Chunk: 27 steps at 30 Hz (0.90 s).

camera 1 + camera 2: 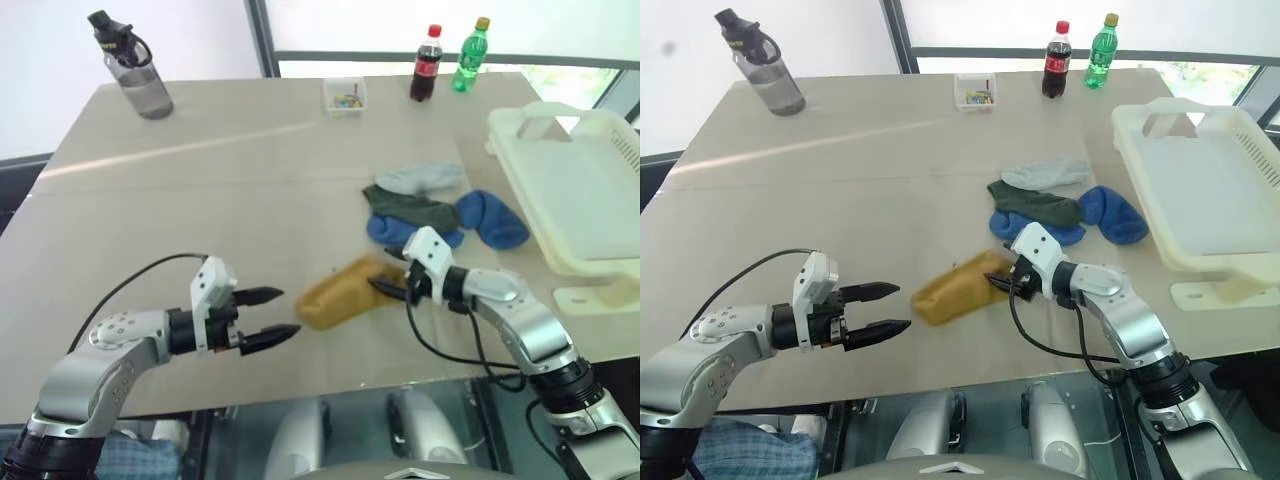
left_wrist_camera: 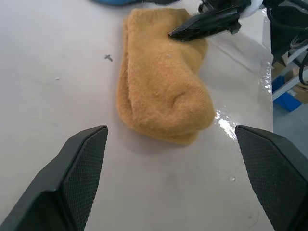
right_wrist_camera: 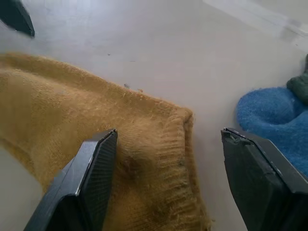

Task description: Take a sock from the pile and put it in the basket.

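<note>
A mustard-yellow sock (image 1: 340,293) lies flat on the bench (image 1: 200,200), apart from the pile (image 1: 440,210). The right end effector (image 3: 168,178), fingers partly open, straddles its cuff; the left end effector (image 1: 270,318) hovers wide open nearby.

The sock (image 1: 342,293) is plain mustard yellow with a ribbed cuff; the pile (image 1: 440,208) mixes bright blue, dark green and pale grey socks on the beige table (image 1: 200,200). The basket (image 1: 580,190) is cream-white with slotted sides. Behind stand a smoky-grey bottle (image 1: 135,68), a red-capped cola (image 1: 426,65) and a yellow-capped green bottle (image 1: 470,56)
</note>
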### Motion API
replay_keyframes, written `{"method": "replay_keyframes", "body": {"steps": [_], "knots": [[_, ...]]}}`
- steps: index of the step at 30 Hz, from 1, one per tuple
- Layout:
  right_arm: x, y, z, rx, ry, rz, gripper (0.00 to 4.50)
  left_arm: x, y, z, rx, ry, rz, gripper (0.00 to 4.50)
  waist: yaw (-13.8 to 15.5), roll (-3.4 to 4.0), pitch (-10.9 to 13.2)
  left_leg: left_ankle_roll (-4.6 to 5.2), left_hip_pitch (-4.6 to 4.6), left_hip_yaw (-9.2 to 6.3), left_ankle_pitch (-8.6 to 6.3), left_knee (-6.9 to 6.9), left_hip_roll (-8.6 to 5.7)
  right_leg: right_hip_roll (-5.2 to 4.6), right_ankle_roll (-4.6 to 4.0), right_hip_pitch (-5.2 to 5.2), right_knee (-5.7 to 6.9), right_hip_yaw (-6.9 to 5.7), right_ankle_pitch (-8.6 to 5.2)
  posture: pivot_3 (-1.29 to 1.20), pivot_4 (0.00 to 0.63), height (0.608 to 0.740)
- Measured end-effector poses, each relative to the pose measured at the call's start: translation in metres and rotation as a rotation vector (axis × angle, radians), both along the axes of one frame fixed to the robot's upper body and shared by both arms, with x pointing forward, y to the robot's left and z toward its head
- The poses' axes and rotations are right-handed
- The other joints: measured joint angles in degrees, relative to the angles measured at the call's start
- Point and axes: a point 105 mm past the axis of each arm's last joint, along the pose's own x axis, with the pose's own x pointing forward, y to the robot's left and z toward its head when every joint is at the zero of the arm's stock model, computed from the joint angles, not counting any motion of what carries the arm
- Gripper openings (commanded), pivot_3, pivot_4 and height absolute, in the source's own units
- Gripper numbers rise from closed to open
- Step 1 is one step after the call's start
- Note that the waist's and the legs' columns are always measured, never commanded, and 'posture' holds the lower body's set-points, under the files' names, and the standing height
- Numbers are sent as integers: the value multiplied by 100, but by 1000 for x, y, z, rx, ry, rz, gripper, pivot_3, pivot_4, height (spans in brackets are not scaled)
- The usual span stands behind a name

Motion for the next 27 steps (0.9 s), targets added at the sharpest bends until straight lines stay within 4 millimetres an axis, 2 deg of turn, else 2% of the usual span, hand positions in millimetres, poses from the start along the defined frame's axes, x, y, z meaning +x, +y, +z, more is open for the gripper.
{"method": "replay_keyframes", "body": {"steps": [3, 6, 9, 10, 13, 17, 22, 27], "knots": [[1, -8, 15, 11, -45, -15, 3564, -2, 1, -3, 11, 7, -2, 4459, 6, -1, 0, 0, 1, 0, 0, 1, 0, 0, 0, 2, 0, -1, 0, 0, 150, 740], [5, -21, 20, 2, -64, -61, 3564, -3, 2, -4, 13, 11, -2, 4459, 20, -1, -1, 0, 1, 1, 0, 1, -1, -1, 1, 2, -1, 0, 0, 0, 150, 740], [-2, -25, 30, 45, -74, -59, 3564, -3, 2, -3, 14, 10, -3, 4459, 18, -1, -1, 0, 0, -4, 0, 0, 0, 1, 0, 1, 1, -2, -1, 0, 150, 740], [-11, -24, 31, 37, -79, -14, 3564, -3, 1, -3, 14, 8, -4, 4459, 17, -1, 0, 0, -1, -4, 0, -1, 1, 1, 0, 1, -1, -2, -1, 0, 150, 740], [-17, -23, 26, -38, -109, 44, 3564, -3, 1, -3, 16, 8, -5, 4459, 4, -1, -1, 1, 2, 3, 0, 1, 0, 0, 1, 2, -2, 2, 0, 0, 150, 740], [-13, -19, 13, -192, -159, 161, 3564, 0, 0, 1, 13, -11, -6, 4459, -13, -1, -1, 0, 10, 11, 0, 4, 1, 3, 1, 3, 3, 4, -1, 0, 150, 740], [-5, -11, 25, -216, -191, 313, 3564, 2, -1, 5, 10, -26, -14, 4459, -13, -1, -1, 1, 9, 8, 0, 4, 3, 7, 0, 4, 4, 5, 0, 0, 150, 740], [-5, 0, 19, -288, -116, 569, 3564, 3, -1, 6, 9, -28, -16, 4459, -17, 0, 0, 0, 6, 7, 0, 4, 2, 4, 0, 3, 1, 3, 1, 0, 150, 740]]}}
